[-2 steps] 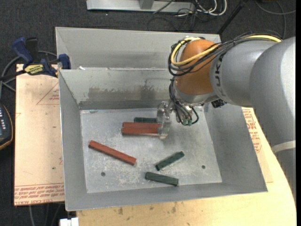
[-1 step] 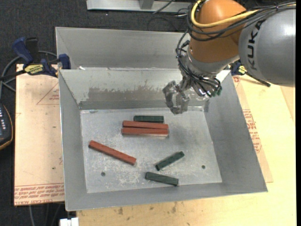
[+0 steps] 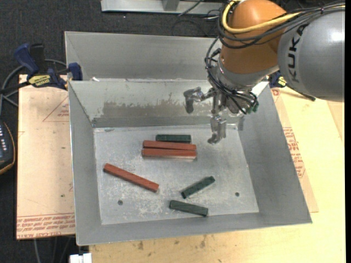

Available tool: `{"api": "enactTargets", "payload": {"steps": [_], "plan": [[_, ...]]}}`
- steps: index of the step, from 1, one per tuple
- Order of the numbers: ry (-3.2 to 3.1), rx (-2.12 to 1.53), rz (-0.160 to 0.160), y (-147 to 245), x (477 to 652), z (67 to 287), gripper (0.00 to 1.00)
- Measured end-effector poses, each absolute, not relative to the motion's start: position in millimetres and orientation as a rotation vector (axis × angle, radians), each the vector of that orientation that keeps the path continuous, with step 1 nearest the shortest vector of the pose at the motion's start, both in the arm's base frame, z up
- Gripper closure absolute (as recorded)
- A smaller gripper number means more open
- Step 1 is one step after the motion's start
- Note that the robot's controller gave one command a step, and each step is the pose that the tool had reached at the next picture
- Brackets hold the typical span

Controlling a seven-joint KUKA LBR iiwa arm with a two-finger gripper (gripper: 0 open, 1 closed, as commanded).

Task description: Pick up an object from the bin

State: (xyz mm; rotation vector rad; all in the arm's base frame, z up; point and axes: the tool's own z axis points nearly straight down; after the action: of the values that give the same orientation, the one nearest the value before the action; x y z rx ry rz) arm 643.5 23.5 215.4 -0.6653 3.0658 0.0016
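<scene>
My gripper (image 3: pixel 204 116) hangs over the back right part of the bin, above the floor, open, with nothing between its fingers. One fingertip (image 3: pixel 215 136) points down just right of a short dark green bar (image 3: pixel 173 138). Directly in front of that bar lie two red-brown bars side by side, the rear one (image 3: pixel 169 145) and the front one (image 3: pixel 169 153). All three lie flat, left of and slightly nearer than the gripper, apart from it.
A long red-brown bar (image 3: pixel 130 177) lies at an angle at the front left. Two more dark green bars lie at the front: one tilted (image 3: pixel 198 186), one near the front wall (image 3: pixel 188 207). The arm with its orange cover comes in over the right rear wall.
</scene>
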Motion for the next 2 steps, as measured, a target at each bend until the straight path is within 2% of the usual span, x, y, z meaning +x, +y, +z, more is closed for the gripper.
{"api": "enactTargets", "payload": {"steps": [1, 2], "plan": [[3.036, -0.795, 0.005, 31.6, 637.6, 68.9, 0.00], [3.029, -0.793, 0.001, 31.3, 641.1, 76.9, 1.00]]}}
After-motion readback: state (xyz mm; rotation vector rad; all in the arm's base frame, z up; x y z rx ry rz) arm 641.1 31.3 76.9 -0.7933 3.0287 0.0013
